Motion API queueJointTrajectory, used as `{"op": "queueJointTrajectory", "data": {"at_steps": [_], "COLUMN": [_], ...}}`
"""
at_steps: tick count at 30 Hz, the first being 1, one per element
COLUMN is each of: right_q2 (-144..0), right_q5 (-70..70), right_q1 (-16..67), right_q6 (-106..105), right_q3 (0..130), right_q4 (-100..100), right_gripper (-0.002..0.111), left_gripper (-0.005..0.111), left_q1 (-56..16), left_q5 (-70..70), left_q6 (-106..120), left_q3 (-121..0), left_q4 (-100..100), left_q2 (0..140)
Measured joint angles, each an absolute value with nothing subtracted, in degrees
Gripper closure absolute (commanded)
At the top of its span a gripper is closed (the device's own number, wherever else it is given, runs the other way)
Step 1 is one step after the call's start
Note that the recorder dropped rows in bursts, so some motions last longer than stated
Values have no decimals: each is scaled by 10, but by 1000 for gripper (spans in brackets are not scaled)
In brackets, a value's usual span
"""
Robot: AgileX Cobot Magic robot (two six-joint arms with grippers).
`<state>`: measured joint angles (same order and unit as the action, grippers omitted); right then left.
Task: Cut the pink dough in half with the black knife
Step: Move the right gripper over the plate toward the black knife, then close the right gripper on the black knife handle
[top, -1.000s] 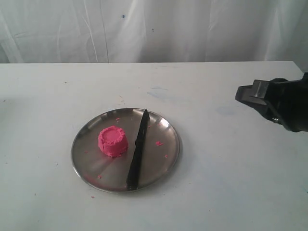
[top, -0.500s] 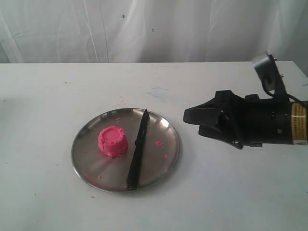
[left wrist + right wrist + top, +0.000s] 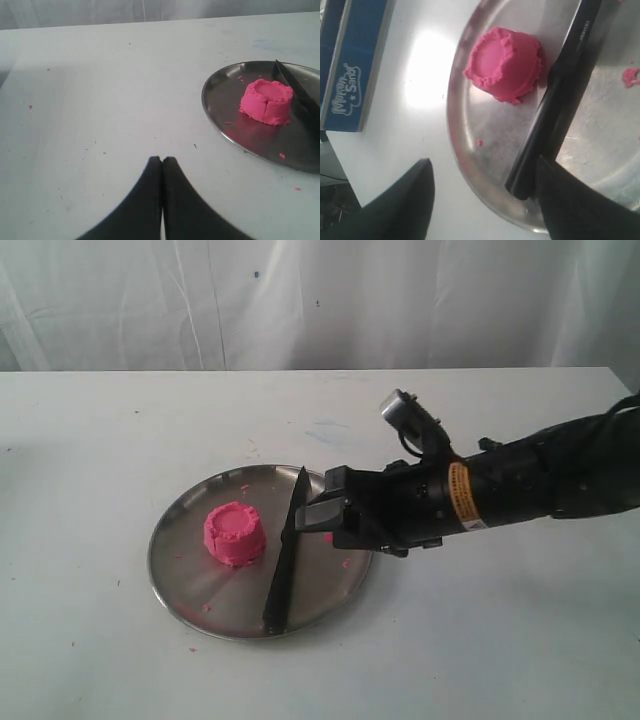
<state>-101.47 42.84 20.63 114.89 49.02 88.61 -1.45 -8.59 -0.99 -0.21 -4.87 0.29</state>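
The pink dough (image 3: 235, 533) stands as a stubby whole cylinder on the left part of the steel plate (image 3: 200, 608). The black knife (image 3: 284, 565) lies flat on the plate just right of it, tip pointing away. My right gripper (image 3: 326, 500) hovers open over the plate's right side, close to the knife. In the right wrist view the dough (image 3: 504, 62) and the knife (image 3: 560, 100) lie ahead of the open gripper (image 3: 482, 162), the handle end beside one finger (image 3: 560, 200). My left gripper (image 3: 162, 160) is shut and empty, off the plate (image 3: 212, 117), with the dough (image 3: 267, 101) beyond.
Tiny pink crumbs (image 3: 329, 537) dot the plate and the white table (image 3: 480, 640). A blue sand box (image 3: 350, 65) shows past the plate in the right wrist view. A white curtain (image 3: 320, 300) hangs behind the table.
My right arm has swept in from the right edge of the table to above the plate's right side, gripper open. Dough, knife and plate have not moved.
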Motion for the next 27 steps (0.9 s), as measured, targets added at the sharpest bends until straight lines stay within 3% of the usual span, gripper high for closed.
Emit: {"op": "queueJointTrajectory", "data": {"at_steps": [10, 27], "right_q2": [-1113, -1138], "right_q5": [385, 243], "right_q1": [240, 312], "right_q6": [1144, 1199], "right_q3": [565, 605], "right_q4": [892, 966], "right_gripper": [52, 52], "left_gripper": [107, 107], "left_q1": [-14, -14], "left_q5": [-86, -86], "left_q6": [-10, -10], "left_q3": [-2, -2], "left_q4": [-49, -49], "left_q2": [3, 3]}}
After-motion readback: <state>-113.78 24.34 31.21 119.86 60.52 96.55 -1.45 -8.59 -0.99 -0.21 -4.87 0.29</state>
